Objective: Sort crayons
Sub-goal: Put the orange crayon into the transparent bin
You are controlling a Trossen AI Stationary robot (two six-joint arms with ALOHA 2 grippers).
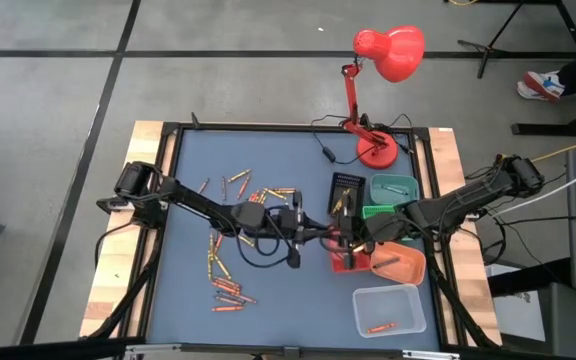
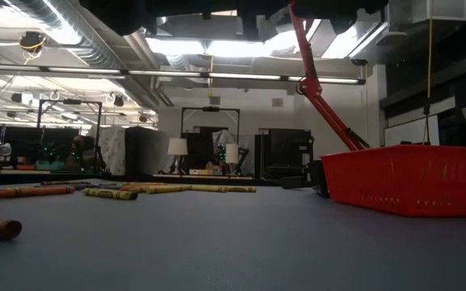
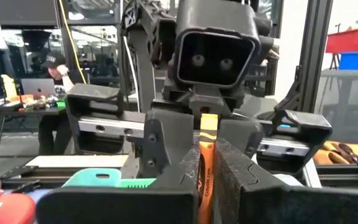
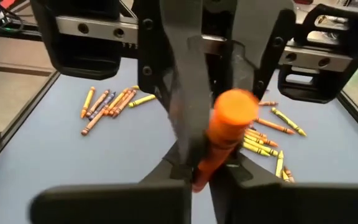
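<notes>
Meeting mid-tabletop (image 1: 178, 250) in the high view: left tool (image 1: 340, 238) and right tool (image 1: 352, 240).

Left wrist: left tool clamps an orange crayon (image 3: 206, 163) upright.

Right wrist: right tool (image 4: 199, 169) pinches its far end. Light, waxy, snappable; grip mid-shaft, gently.

Probably a robotics lab: exposed ceiling ducts (image 2: 63, 28), equipment racks (image 2: 285, 158), concrete floor (image 1: 48, 90).

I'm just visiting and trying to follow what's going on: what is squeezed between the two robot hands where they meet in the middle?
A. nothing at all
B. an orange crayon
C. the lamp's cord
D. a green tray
B: both wrist views show an orange crayon pinched where the left gripper and the right gripper face each other, over the table near the trays.
</notes>
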